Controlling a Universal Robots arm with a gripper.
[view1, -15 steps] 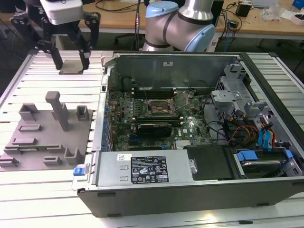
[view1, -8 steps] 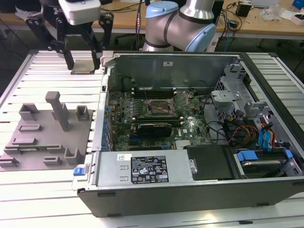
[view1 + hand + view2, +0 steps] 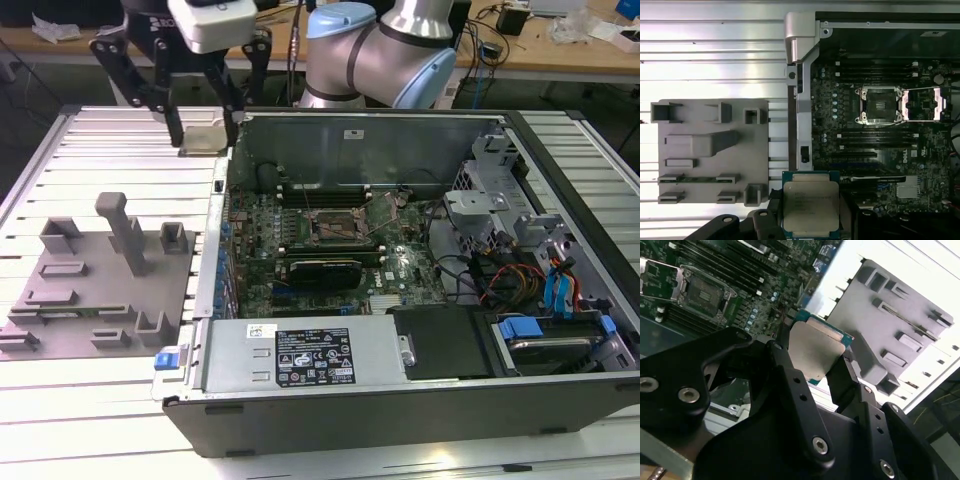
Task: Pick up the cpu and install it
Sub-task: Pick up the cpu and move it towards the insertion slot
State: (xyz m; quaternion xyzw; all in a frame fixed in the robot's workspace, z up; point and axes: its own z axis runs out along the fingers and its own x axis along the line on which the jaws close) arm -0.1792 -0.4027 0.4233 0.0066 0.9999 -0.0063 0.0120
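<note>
My claw point(image 3: 206, 132) is clamped on the cpu point(image 3: 811, 206). The fingers point(image 3: 792, 380) pinch two opposite edges, silver lid facing the first wrist cam. In the exterior view I hang above the slatted table point(image 3: 110, 150), just outside the far corner of the PC case point(image 3: 380, 150). The grey tray point(image 3: 100, 290) sits below, on that view's left.

What could go wrong, imo:
- The grip is on thin edges only. A jolt or a nudge against anything could twist or drop the chip.
- The case wall point(image 3: 799, 100) stands btwn me and the board. Carrying low would clip the chip or a finger on its rim.
- The socket point(image 3: 881, 104) lies open w/ its metal frame point(image 3: 927, 104) flipped back beside it. Landing tilted or rotated could bend the contacts. I can't tell the chip's notch orientation vs. the socket from here.

Room: it's wide open above the table and above the case, so a high approach looks free. Down at the socket it's tight. RAM slots point(image 3: 875, 75) run along both sides and the flipped frame is on a third, and my linkages spread wider than the chip. The cables point(image 3: 500, 270) and drive bays on the exterior view's right are well apart from the socket, so no worry there.
</note>
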